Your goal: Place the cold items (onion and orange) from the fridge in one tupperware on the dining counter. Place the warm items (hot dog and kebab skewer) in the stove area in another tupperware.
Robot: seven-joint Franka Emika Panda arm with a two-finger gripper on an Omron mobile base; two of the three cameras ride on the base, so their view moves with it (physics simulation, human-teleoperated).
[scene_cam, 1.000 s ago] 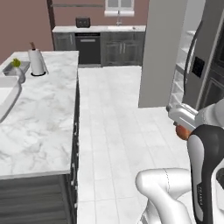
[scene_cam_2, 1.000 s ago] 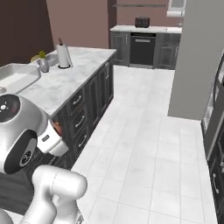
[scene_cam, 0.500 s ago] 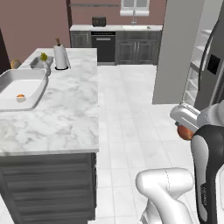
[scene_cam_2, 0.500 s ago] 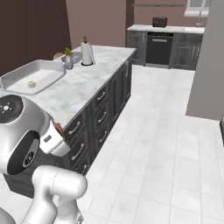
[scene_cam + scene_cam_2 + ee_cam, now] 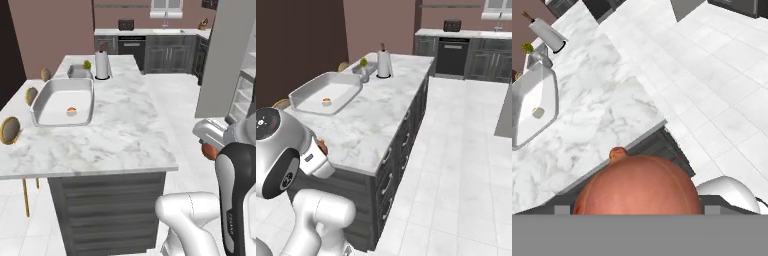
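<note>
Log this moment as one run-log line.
phase: carrying to dining counter | gripper: shut on onion | tupperware: on counter, holds a small orange item | paper towel roll: upright behind it

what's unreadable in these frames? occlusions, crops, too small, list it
- Gripper, left base view: fingertips hidden by the arm's own forearm.
- Onion, hand view: lower half hidden behind the gripper.
- Small item in the tupperware, left base view: too small to identify.
- Object beside the paper towel roll, right base view: too small to name.
</note>
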